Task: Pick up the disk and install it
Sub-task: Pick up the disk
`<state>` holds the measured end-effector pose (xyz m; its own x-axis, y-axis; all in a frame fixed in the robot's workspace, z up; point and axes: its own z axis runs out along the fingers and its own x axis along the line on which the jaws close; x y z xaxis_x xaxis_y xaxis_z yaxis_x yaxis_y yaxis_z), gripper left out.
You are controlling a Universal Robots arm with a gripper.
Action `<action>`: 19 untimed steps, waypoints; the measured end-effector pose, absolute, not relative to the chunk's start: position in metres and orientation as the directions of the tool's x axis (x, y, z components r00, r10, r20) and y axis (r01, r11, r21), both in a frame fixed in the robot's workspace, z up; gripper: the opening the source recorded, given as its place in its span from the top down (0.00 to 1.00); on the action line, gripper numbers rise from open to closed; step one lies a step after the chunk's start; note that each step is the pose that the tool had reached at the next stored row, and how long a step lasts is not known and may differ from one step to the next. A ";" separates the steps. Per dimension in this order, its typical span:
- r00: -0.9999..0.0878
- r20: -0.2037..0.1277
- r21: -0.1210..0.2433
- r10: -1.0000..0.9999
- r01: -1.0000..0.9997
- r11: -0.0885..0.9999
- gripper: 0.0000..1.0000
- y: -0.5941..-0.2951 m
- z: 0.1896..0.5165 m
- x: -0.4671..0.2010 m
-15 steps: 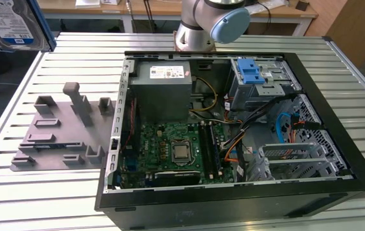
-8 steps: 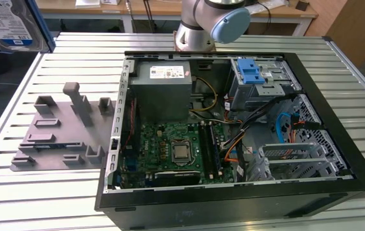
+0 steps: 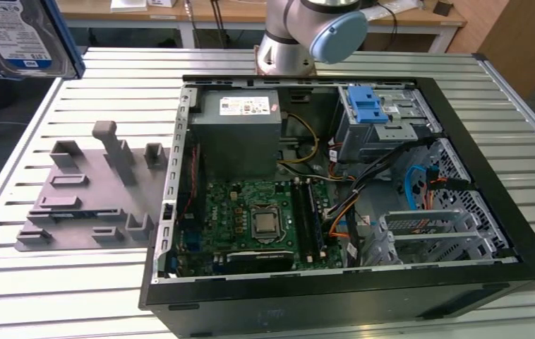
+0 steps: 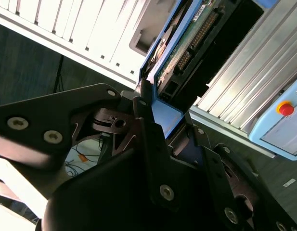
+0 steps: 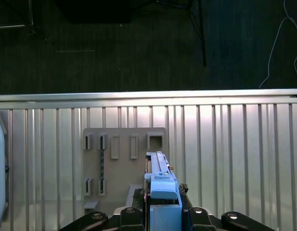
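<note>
Slatted metal table [image 3: 51,282] stretches under everything, with dark floor [image 5: 138,43] beyond its edge in the first wrist view. Taking the open computer case [image 3: 343,296] as the clock's centre in the exterior view, my arm's base [image 3: 281,53] stands at twelve o'clock and a grey fixture plate [image 3: 79,194] with upright holders lies on the table at nine o'clock, just beside the case wall.

My claw [image 5: 162,214] is clamped on the disk [image 5: 159,178], which I hold on edge. In the second wrist view my fingers [image 4: 148,134] press against its blue side rail [image 4: 165,113], and the green circuit board on its underside faces the camera. In the exterior view the disk [image 3: 18,35] hangs at ten o'clock, up in the air and well apart from the case. In the first wrist view it sits over the fixture plate [image 5: 122,163].

Inside the case, a grey power supply [image 3: 234,134] fills eleven o'clock and the motherboard [image 3: 248,219] lies at seven. At one o'clock stands a drive cage [image 3: 385,131] topped by a blue latch [image 3: 366,106]. Black, blue and orange cables [image 3: 409,180] trail from it across the middle toward a metal bay [image 3: 433,233] at four o'clock, draping over that side of the case. A red button [image 4: 286,109] on a pale blue panel shows past the table's edge in the second wrist view.
</note>
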<state>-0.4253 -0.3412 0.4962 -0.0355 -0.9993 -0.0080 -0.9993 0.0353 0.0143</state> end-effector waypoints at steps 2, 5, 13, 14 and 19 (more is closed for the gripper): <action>-0.036 -0.008 0.015 -0.999 -0.999 0.035 0.64 -0.341 0.496 -0.422; -0.036 -0.008 0.015 -0.999 -0.999 0.035 0.64 -0.341 0.496 -0.417; -0.035 -0.008 0.015 -0.999 -0.999 0.035 0.64 -0.341 0.496 -0.407; -0.036 -0.008 0.015 -0.999 -0.999 0.035 0.64 -0.341 0.496 -0.405; -0.035 -0.008 0.015 -0.999 -0.999 0.035 0.64 -0.341 0.496 -0.396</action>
<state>-0.3962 -0.3412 0.4962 -0.0355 -0.9993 -0.0079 -0.9993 0.0354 0.0150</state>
